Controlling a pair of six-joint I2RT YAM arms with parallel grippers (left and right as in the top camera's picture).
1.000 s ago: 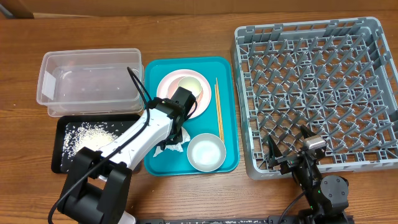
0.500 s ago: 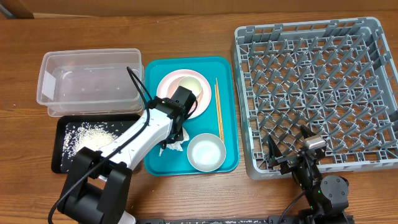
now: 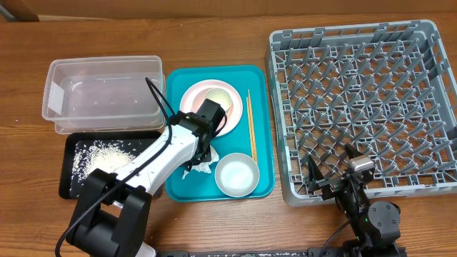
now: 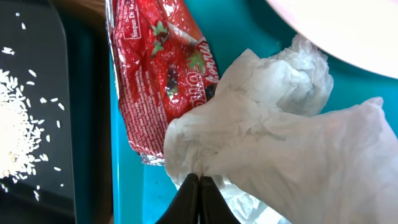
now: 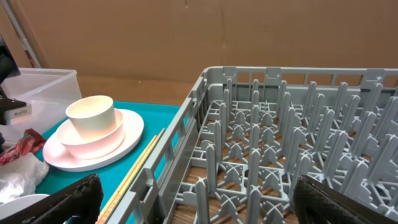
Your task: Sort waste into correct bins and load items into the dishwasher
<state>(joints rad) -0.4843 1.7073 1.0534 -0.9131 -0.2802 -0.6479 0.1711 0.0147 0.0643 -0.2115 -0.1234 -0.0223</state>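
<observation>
pinching a fold of the crumpled napkin (image 4: 273, 149) on the teal tray (image 4: 127, 186), our left gripper (image 4: 199, 190) is clamping tight, likely so we can lift it off the red snack wrapper (image 4: 158, 68) it overlaps; our right gripper (image 5: 199, 199) is idling wide open, right of the tray.

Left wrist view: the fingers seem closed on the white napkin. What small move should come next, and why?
Probably a slow, straight lift. The left gripper pinches the napkin, which lies on the teal tray, overlapping the red wrapper; lifting upward should free it without dragging the wrapper.
</observation>
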